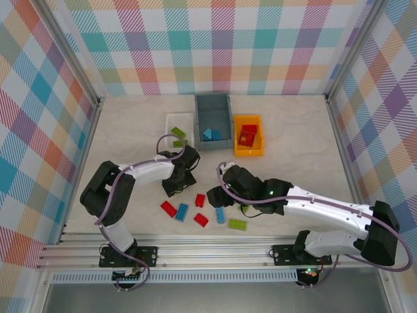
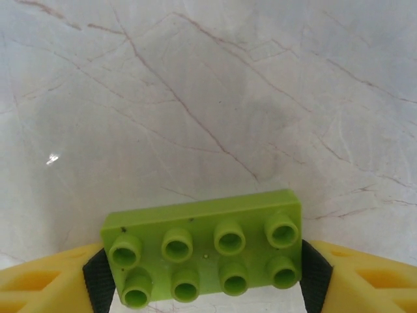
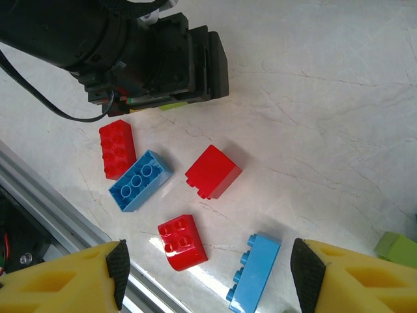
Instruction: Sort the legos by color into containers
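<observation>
A lime green lego (image 2: pixel 205 251), studs toward the camera, sits clamped between the black pads of my left gripper (image 2: pixel 205 277) over the marble table. That gripper (image 1: pixel 176 185) hangs just behind the left end of the loose legos. My right gripper (image 3: pixel 212 280) stands open above them, holding nothing. Below it lie a red lego (image 3: pixel 182 242) and a blue lego (image 3: pixel 254 272) between its fingers. Farther off are a red block (image 3: pixel 213 171), a blue brick (image 3: pixel 140 180) and a long red brick (image 3: pixel 117 148). A green lego (image 3: pixel 397 249) lies at the right.
At the back stand the white tray (image 1: pixel 171 120) with green legos, the grey-blue bin (image 1: pixel 214 104) with blue ones and the orange-yellow bin (image 1: pixel 238 149) with red ones. The left arm's black wrist (image 3: pixel 156 52) hangs just beyond the loose bricks. A metal rail (image 1: pixel 208 251) edges the table's front.
</observation>
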Available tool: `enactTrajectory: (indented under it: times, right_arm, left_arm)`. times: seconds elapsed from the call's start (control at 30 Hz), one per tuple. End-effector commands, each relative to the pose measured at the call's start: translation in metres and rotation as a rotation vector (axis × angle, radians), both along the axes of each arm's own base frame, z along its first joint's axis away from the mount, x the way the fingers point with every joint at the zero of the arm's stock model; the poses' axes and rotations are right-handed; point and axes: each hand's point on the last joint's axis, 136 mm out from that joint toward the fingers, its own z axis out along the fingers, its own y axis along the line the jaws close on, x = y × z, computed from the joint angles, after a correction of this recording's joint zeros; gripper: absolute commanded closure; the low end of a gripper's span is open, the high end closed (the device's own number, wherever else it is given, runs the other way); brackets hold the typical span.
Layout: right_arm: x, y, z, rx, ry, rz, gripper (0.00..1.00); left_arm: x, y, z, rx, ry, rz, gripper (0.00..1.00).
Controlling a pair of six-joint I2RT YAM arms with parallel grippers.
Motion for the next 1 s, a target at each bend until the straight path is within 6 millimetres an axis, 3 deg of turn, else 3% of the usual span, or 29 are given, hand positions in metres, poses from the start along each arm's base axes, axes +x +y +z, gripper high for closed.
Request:
enactTrajectory:
  times: [0.0,0.1,0.23,0.33,0.53,0.77,0.97]
  right_arm:
    - [0.000,0.001,-0.002,0.007,-0.001,-0.015,0.32]
    - [0.001,0.001,0.000,0.010,-0.005,-0.022,0.32]
    - [0.008,0.001,0.015,0.037,-0.052,-0.040,0.32]
    - [0.019,0.003,0.032,0.083,-0.112,-0.077,0.31]
    - [0.055,0.021,0.070,0.208,-0.226,-0.147,0.31]
    - [0.099,0.053,0.095,0.292,-0.264,-0.164,0.31]
    - [0.132,0.068,0.098,0.317,-0.225,-0.206,0.31]
  left_arm:
    - [0.002,0.006,-0.010,0.006,-0.009,0.015,0.35]
    - [0.005,0.008,0.001,0.007,-0.044,0.011,0.38]
    - [0.022,0.012,0.047,0.034,-0.138,-0.028,0.39]
    - [0.045,0.015,0.084,0.037,-0.204,-0.063,0.39]
    - [0.111,0.022,0.131,0.037,-0.288,-0.115,0.40]
    - [0.189,0.023,0.144,0.039,-0.344,-0.170,0.41]
    - [0.238,0.026,0.131,0.060,-0.349,-0.198,0.42]
